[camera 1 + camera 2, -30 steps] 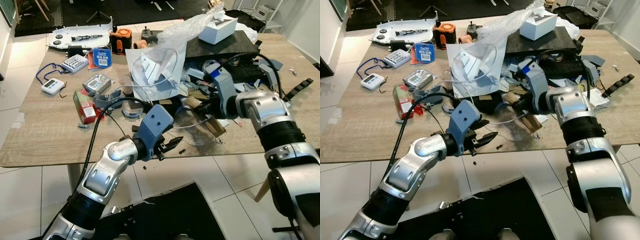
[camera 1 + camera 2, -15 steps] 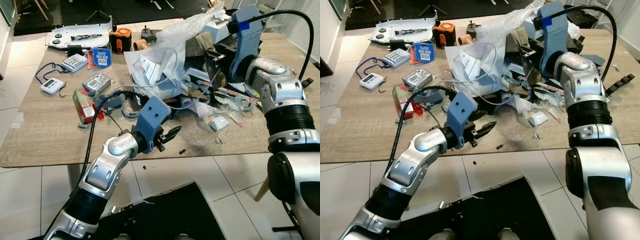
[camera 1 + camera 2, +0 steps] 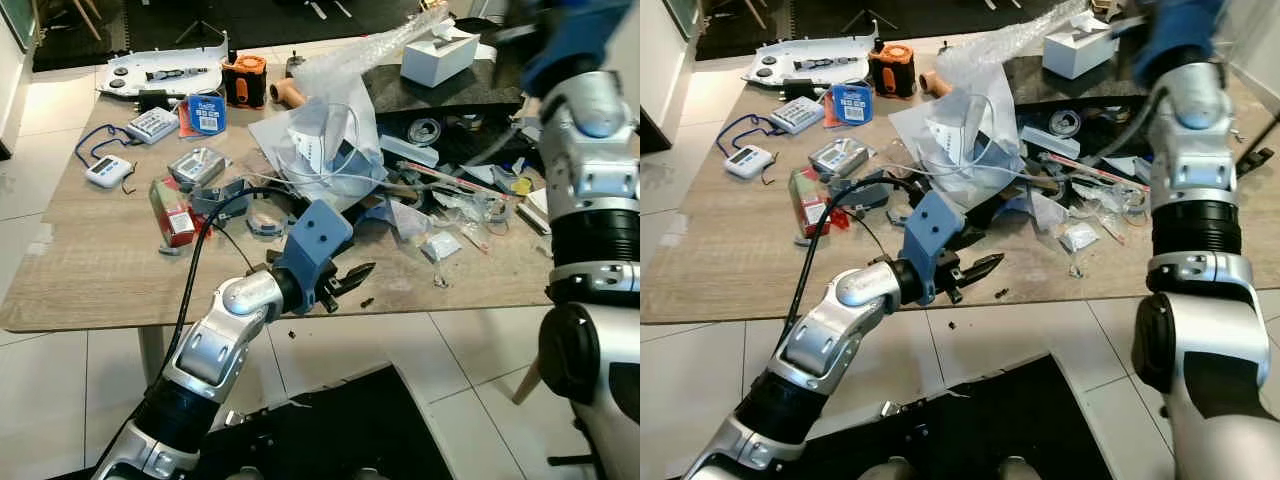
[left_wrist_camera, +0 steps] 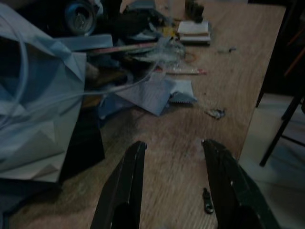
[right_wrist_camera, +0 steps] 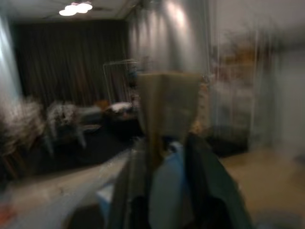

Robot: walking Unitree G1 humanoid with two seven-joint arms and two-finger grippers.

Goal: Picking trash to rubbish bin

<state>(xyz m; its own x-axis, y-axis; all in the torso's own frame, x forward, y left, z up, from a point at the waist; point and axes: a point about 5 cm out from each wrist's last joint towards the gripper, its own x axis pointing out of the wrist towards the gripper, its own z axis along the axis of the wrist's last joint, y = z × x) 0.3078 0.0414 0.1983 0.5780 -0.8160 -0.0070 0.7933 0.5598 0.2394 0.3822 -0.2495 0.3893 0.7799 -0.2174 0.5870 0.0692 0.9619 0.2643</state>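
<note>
**A:** Where does the trash lie?

**B:** On a wooden table (image 3: 80, 270) that stands on a tiled floor (image 3: 40, 400), a heap of trash (image 3: 420, 200) covers the middle and right: a whitish plastic bag (image 3: 320, 140) with a white cable, torn wrappers, and bubble wrap (image 3: 370, 50) at the far side beside a white box (image 3: 437, 55).

**A:** And the left arm?

**B:** The left gripper (image 3: 352, 279) sits low at the table's near edge, its black fingers (image 4: 126, 186) spread apart with bare wood between them. A small dark scrap (image 4: 208, 201) lies on the wood just beside one finger. The pile's crumpled paper and bag are just beyond the tips.

**A:** The right arm?

**B:** It is raised high over the far right of the table, wrist (image 3: 590, 110) up at the top of the head views. In the blurred wrist view the right gripper (image 5: 164, 157) is closed around a brownish piece of trash (image 5: 167, 102), held up with a dim room behind.

**A:** What else is on the table?

**B:** On the left side, well apart from the pile: a white timer (image 3: 104, 171) on a blue cord, a red box (image 3: 170, 212), a blue packet (image 3: 205, 112) and an orange tool (image 3: 243, 78) at the far edge.
</note>
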